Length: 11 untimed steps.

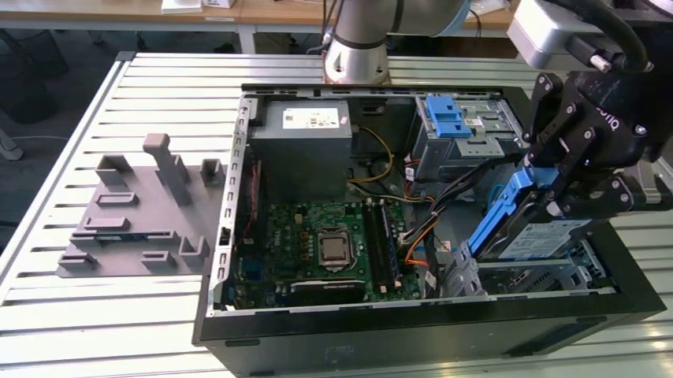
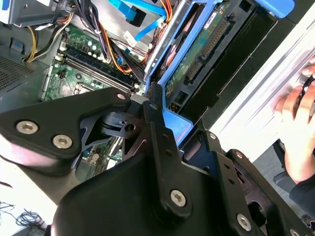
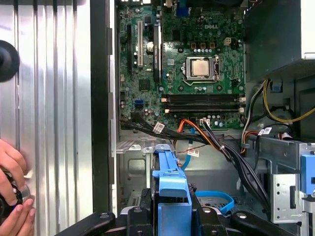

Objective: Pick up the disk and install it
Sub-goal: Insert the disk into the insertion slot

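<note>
The claw (image 1: 549, 206) is part open around the disk's blue bracket. In the first wrist view a finger (image 3: 204, 216) sits on each side of the bracket. The disk is steeply tilted at the exterior view's right, label side facing out. Its lower end is down inside the open computer case (image 1: 421, 335), above the silver bay (image 1: 526, 277) in the lower right corner. I cannot tell whether it touches the bay. The motherboard (image 1: 321, 240) lies mid-frame, with the grey power-supply box (image 1: 305, 150) above it. The cage with the blue latch (image 1: 458, 130) is at upper right. A grey fixture (image 1: 137, 213) stands on the slatted surface (image 1: 105, 315) at the exterior view's left. A person's hand (image 3: 12, 196) holds something dark beside the case.
</note>
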Motion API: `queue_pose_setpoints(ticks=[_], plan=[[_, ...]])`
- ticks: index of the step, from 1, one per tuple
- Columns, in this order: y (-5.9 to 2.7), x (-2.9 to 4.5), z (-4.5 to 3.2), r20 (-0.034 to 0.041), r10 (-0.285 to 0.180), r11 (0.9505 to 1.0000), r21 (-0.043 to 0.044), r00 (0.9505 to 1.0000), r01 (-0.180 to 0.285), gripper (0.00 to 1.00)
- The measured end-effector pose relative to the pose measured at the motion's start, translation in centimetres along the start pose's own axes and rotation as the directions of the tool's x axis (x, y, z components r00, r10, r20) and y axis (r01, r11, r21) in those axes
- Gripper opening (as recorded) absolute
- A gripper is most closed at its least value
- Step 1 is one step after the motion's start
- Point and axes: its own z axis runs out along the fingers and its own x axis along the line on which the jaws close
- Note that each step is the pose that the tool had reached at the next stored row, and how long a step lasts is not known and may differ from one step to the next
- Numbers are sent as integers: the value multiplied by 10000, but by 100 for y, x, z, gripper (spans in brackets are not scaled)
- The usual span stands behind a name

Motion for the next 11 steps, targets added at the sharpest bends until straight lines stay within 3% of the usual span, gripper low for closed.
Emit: queue_pose_setpoints(ticks=[11], plan=[[-4,1,124,-2,0,10000,0,10000,0,38]])
